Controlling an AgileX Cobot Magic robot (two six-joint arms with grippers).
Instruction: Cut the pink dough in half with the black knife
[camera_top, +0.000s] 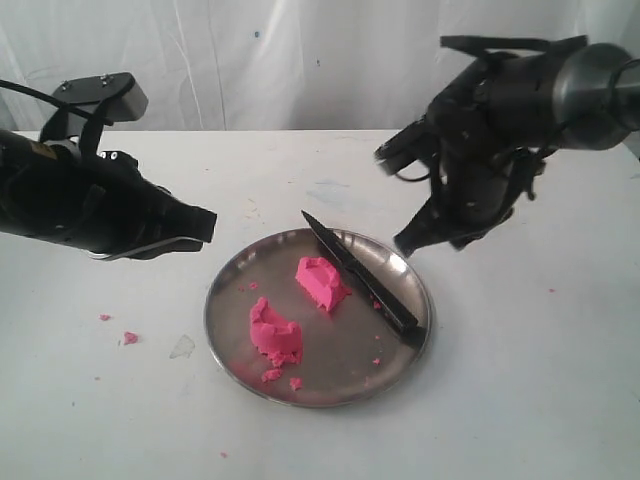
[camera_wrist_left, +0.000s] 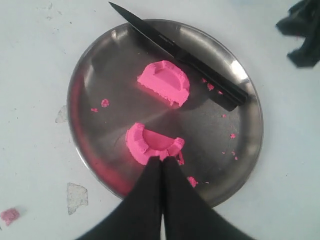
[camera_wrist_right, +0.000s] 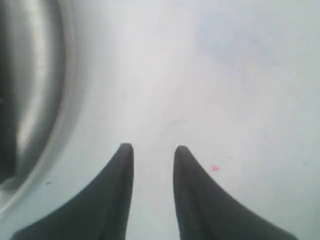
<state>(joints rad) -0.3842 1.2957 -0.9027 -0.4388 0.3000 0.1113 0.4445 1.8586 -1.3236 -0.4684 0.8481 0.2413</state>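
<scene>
The pink dough lies in two chunks on the steel plate (camera_top: 230, 330): one half (camera_top: 321, 282) near the middle, the other (camera_top: 274, 332) nearer the front left. The black knife (camera_top: 362, 275) rests across the plate's right side, its tip poking past the far rim. My left gripper (camera_top: 205, 228) hangs shut and empty above the plate's left edge. In the left wrist view its closed tips (camera_wrist_left: 163, 160) sit over the nearer half (camera_wrist_left: 150, 145), with the other half (camera_wrist_left: 165, 83) and the knife (camera_wrist_left: 180, 55) beyond. My right gripper (camera_top: 408, 243) hovers open by the plate's right rim, fingers (camera_wrist_right: 125, 165) apart over bare table.
Small pink crumbs (camera_top: 130, 338) lie on the white table left of the plate, and more crumbs (camera_top: 295, 382) on the plate's front. A clear scrap (camera_top: 182, 347) lies near the plate's left rim. A white curtain (camera_top: 300, 60) backs the table.
</scene>
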